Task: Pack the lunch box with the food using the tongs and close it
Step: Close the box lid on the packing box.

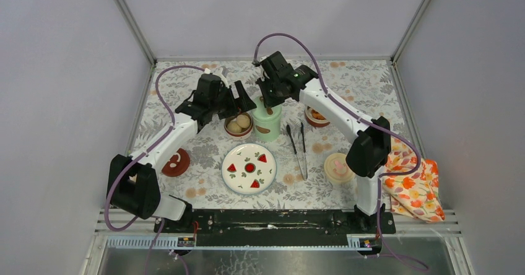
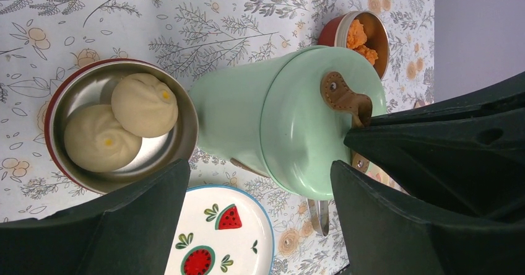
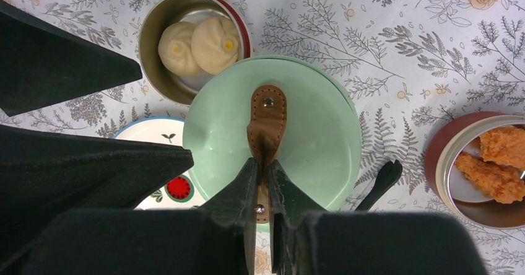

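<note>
The mint-green jar (image 1: 267,125) stands upright at mid-table with its green lid (image 3: 309,132) on it, so its inside is hidden. My right gripper (image 3: 265,166) is shut on the lid's brown strap handle (image 3: 267,117) from above. To the jar's left, my left gripper (image 2: 260,225) is open, its fingers (image 2: 93,231) level with the jar's side but short of it. One steel bowl (image 2: 181,132) holds two pale buns (image 2: 143,103). Another steel bowl (image 3: 443,174) holds orange fried chunks (image 3: 495,163). The dark tongs (image 1: 298,146) lie to the right of the jar.
A white plate with fruit pictures (image 1: 249,168) sits in front of the jar. A dark-red lid (image 1: 176,162) lies at the left and a cream lid (image 1: 338,166) at the right. An orange patterned cloth (image 1: 416,185) lies by the right edge.
</note>
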`<action>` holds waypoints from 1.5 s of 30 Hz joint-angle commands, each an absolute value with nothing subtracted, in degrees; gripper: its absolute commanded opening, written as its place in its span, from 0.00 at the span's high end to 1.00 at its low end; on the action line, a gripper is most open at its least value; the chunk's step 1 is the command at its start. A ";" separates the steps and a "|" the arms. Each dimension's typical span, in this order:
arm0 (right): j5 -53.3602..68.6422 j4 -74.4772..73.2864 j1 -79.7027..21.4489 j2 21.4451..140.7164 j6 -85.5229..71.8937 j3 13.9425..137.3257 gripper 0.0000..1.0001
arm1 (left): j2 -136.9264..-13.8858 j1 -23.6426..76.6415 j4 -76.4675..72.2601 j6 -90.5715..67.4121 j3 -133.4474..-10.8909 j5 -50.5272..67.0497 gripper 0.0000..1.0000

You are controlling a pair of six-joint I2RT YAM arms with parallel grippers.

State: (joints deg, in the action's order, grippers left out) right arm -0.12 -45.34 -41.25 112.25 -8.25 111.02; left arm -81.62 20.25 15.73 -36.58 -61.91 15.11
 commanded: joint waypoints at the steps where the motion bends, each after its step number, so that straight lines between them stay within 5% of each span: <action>1: 2.11 -45.82 -40.57 110.20 -9.55 113.51 0.93 | -81.56 20.71 12.29 -36.66 -63.80 16.04 0.09; 37: 3.96 -47.58 -38.34 113.93 -10.96 112.18 0.92 | -89.25 22.05 11.74 -36.74 -67.56 16.80 0.29; 41: 3.73 -46.96 -38.32 113.36 -11.07 110.95 0.86 | -90.20 22.25 11.75 -36.63 -67.74 17.11 0.33; 45: 3.76 -44.31 -38.26 110.31 -10.79 109.40 0.68 | -91.18 22.39 11.92 -36.44 -67.66 17.63 0.35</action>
